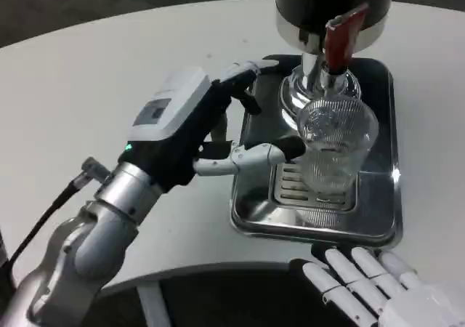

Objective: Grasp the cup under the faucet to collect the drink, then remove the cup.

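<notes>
Left hand [218,123] draws back from the cup [334,149], fingers spread, gripping nothing.
Upright on the tray [251,211] beneath the faucet [341,40], the cup stands just right of its fingertips; right hand [370,283] idles open, nearer the table [87,73] edge.

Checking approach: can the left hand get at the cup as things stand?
Probably yes. The left hand is open beside the cup, fingers pointing toward its side, nothing between them; the tap is above.

Cup [336,149]: clear ribbed glass or plastic, glossy. Tray [378,221] and dispenser [320,7] base: polished mirror metal; dispenser body glossy black, tap lever [341,36] red plastic. Counter [87,65]: matt white, smooth; left robot hand [211,123]: white and black plastic.
</notes>
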`<state>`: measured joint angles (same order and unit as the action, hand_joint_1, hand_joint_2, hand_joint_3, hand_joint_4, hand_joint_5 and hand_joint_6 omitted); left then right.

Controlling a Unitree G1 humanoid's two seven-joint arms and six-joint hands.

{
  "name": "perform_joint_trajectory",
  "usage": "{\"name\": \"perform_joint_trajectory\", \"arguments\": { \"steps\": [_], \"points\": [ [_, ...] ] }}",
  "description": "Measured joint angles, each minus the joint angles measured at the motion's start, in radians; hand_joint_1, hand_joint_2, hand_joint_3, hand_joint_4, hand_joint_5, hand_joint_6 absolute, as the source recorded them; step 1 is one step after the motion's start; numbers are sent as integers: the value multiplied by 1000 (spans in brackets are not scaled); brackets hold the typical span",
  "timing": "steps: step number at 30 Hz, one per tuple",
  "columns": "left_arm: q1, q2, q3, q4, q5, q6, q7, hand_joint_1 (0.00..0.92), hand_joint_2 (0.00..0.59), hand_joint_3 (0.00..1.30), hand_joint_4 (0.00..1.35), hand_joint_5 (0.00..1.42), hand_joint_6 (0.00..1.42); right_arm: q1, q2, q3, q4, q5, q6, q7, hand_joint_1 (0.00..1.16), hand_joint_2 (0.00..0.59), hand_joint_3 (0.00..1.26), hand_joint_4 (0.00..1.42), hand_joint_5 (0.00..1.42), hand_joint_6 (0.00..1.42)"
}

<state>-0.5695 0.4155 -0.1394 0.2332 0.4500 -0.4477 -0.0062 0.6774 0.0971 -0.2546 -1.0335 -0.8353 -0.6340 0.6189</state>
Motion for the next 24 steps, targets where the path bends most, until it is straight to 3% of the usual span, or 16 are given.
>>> {"name": "perform_joint_trajectory", "arguments": {
  "steps": [6,10,13,14,18,24],
  "points": [
    [110,33,98,-137,-124,2,-41,105,101,417,371,542,981,0,0,10,0,-8,12,0,521,448,73,0,0,1],
    [140,52,167,-205,-270,2,-102,44,106,429,400,485,760,0,0,24,0,-16,22,0,521,448,73,0,0,1],
    [139,63,195,-250,-384,8,-170,10,105,404,408,461,679,0,0,36,0,-39,28,0,521,448,73,0,0,1],
    [136,66,198,-259,-411,12,-187,2,102,384,385,421,586,0,0,39,0,-42,28,0,521,448,73,1,0,1],
    [100,81,200,-310,-578,97,-311,0,107,310,300,361,446,0,0,63,0,-54,38,0,522,448,74,1,0,1],
    [-28,88,198,-349,-810,333,-490,0,109,242,221,310,368,-1,0,80,0,-80,48,0,522,452,74,2,0,1]
  ]
}}
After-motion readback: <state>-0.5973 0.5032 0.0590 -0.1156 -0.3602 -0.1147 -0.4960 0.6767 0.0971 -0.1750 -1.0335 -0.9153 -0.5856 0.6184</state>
